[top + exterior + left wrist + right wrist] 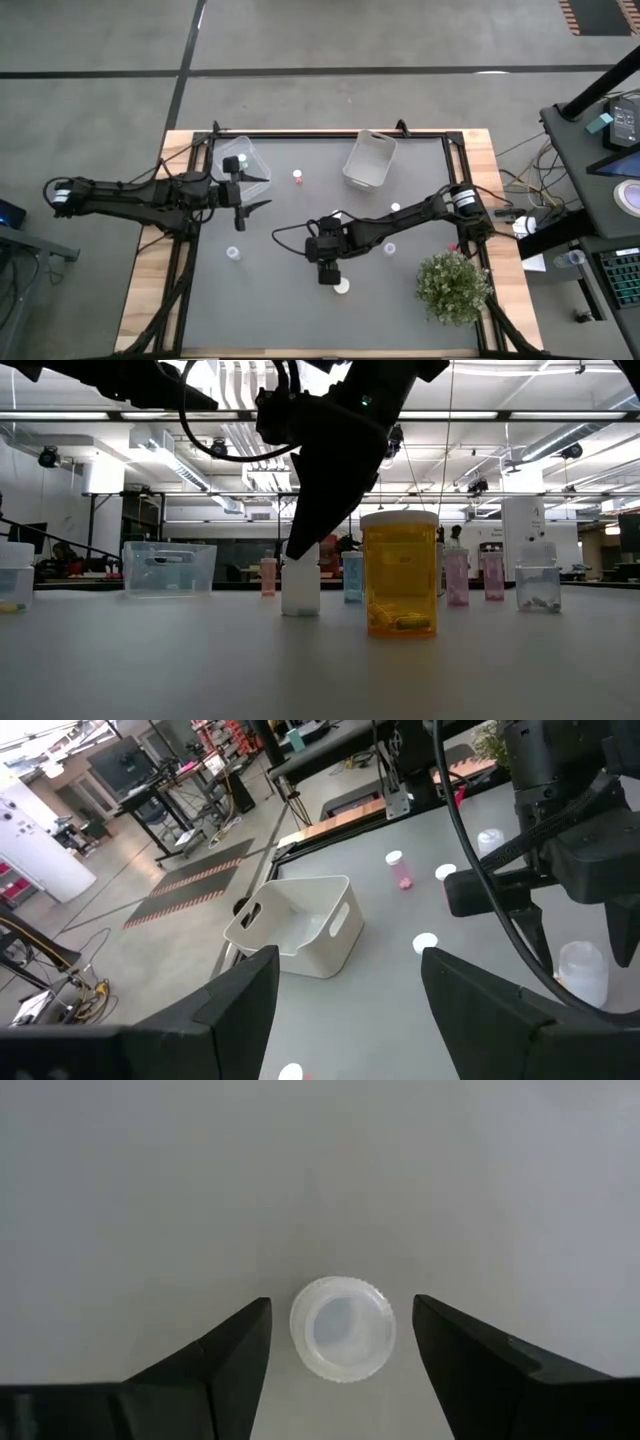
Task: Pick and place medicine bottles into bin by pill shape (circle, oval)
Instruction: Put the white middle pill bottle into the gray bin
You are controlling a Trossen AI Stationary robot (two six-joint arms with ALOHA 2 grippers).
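A white-capped medicine bottle [342, 1328] stands upright on the dark table, near its front in the high view [342, 287]. My right gripper [342, 1315] is open above it, pointing down, with one finger on each side of the cap and a gap on both sides. In the low view a dark finger [303, 545] hangs just over this bottle [300, 588], next to an amber bottle [400, 573]. My left gripper [262, 192] is open and empty beside the clear bin [240, 160]. Other small bottles [298, 178] [396, 208] [233, 253] stand scattered on the table.
A white bin [370, 160] [295, 925] stands at the far middle of the table, and the clear bin stands at the far left. A bushy green plant [452, 285] stands at the near right. A pink bottle [400, 872] and several white-capped ones stand between the bins and my right arm.
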